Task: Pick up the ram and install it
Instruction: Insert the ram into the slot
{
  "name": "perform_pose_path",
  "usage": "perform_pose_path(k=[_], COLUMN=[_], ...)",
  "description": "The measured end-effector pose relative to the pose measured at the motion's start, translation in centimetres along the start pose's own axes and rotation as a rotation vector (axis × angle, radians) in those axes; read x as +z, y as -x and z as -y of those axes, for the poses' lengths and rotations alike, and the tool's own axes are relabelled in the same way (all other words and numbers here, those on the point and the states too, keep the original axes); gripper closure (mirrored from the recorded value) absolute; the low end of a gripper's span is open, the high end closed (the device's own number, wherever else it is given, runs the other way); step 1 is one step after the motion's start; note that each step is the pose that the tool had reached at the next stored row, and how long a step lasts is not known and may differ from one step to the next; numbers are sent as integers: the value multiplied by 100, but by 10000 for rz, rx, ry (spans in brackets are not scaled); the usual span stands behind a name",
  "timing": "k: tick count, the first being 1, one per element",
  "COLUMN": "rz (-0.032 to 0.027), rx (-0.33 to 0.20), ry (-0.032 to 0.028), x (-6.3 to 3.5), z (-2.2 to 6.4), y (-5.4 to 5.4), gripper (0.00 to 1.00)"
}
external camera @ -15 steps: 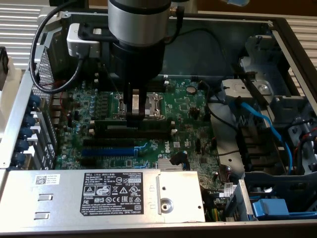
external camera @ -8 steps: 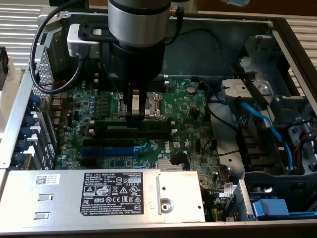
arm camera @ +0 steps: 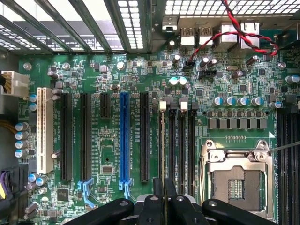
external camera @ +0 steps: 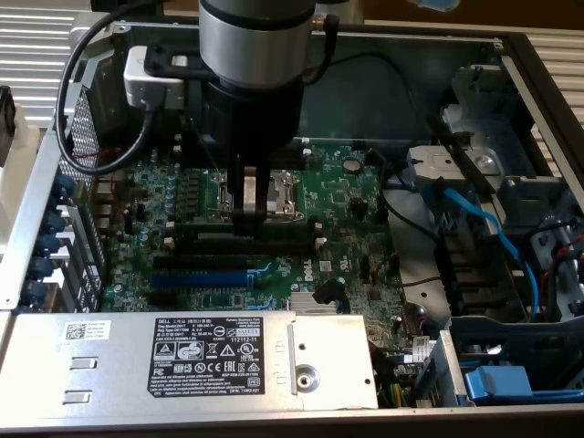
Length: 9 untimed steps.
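Pincer (external camera: 246, 214) is clamping nearly shut on the ram (arm camera: 162, 140), holding it edge-on. In the exterior view it's hovering over the black memory slots (external camera: 274, 239), at 6 o'clock of the CPU socket (external camera: 281, 190), with the blue slot (external camera: 199, 276) lying at 7 o'clock. Pick-up is looking done. Stick is lining up with the slot by the white clip (arm camera: 162, 105). Can't tell whether it's seating. Judging full insertion and latching as outstanding.

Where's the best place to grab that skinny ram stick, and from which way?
Pinch the ram mid-length on its top edge, coming straight down from above. It stands upright on its thin edge, so only its flat faces near the top are free. The fingers hold it there.
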<state>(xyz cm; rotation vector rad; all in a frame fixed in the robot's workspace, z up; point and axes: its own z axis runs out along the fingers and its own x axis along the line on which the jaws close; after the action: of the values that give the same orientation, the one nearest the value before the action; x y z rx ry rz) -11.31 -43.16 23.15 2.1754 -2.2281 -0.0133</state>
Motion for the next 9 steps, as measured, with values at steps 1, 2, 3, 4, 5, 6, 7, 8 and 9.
perform_pose_path(k=[1, 2, 3, 4, 5, 6, 7, 8, 9], rz=[-3, -7, -9, -11, -12, -15, -33, -40, -41], rx=[0, 0, 0, 1, 0, 1, 1, 1, 1], ry=[0, 1, 1, 1, 0, 1, 0, -1, -1], x=[3, 4, 6, 7, 9, 11, 18, 21, 21], z=[0, 0, 0, 0, 0, 0, 0, 0, 0], y=[0, 0, 0, 0, 1, 1, 3, 5, 6], gripper=[87, 87, 87, 87, 87, 87, 87, 87, 87])
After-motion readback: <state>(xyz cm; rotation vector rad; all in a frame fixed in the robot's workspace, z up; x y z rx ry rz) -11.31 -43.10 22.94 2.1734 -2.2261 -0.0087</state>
